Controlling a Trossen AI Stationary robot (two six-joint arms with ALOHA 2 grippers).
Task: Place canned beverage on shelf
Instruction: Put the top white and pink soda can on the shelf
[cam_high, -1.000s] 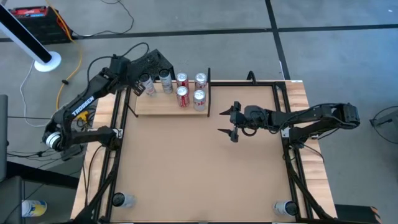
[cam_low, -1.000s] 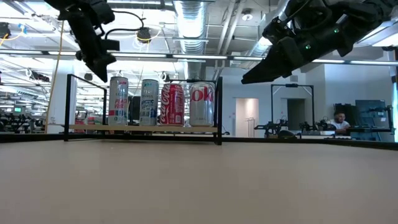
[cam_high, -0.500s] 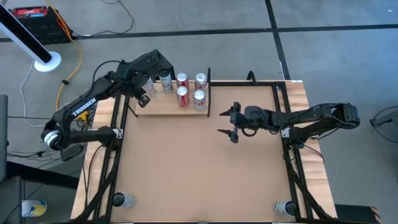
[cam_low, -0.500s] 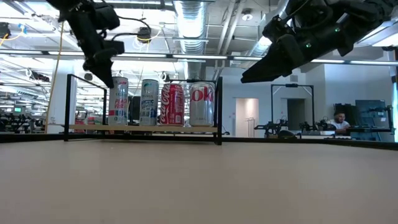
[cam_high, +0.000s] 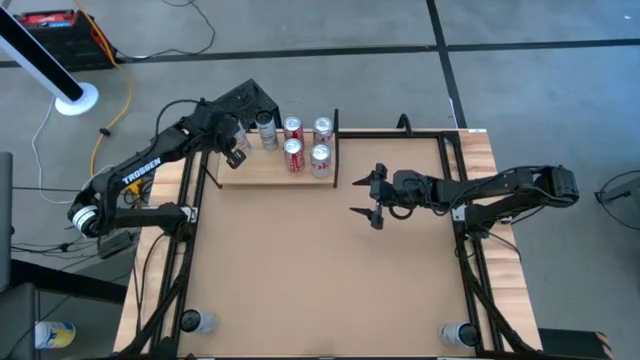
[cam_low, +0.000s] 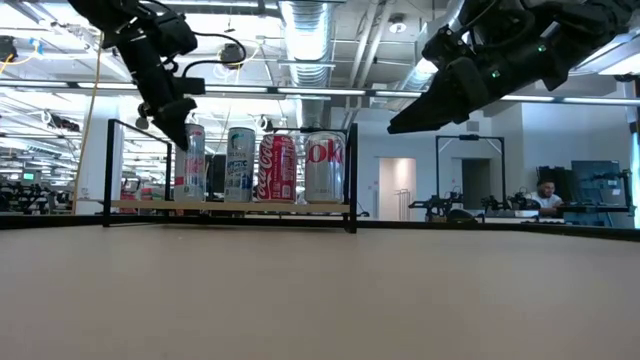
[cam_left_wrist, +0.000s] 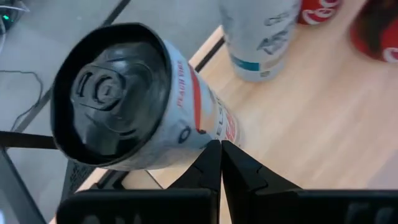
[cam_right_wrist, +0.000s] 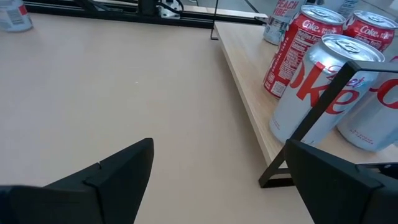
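Observation:
The shelf (cam_high: 262, 172), a pale wood board with a black upright end piece (cam_high: 336, 145), lies at the table's far left. Several cans stand upright on it. The one at the left end is a white can with a black top (cam_left_wrist: 143, 99), also seen in the low view (cam_low: 196, 165). My left gripper (cam_left_wrist: 219, 149) is shut and slants down. Its tips are by the lower side of that can (cam_low: 183, 140). My right gripper (cam_high: 368, 198) hangs open over the table, right of the shelf, with nothing between its fingers (cam_right_wrist: 217, 180). My left gripper's shut fingertips (cam_left_wrist: 212, 152) come slanting down from the shelf's left side. They stand right at the white can's lower side wall (cam_left_wrist: 208, 134). I cannot tell whether they touch it. The can stands upright on the board.
Red cans (cam_right_wrist: 297, 53) and silver cans (cam_right_wrist: 314, 93) crowd the shelf's right half up to the black end piece. One can stands at each near corner of the table (cam_high: 195, 321) (cam_high: 458, 333). Black frame rails run along both table sides. The bare tabletop (cam_high: 320, 270) lies in front of the shelf.
My left gripper, shut throughout, has come down and toward the table's right, closing in on the white can at the shelf's left end. The can stands where it did.

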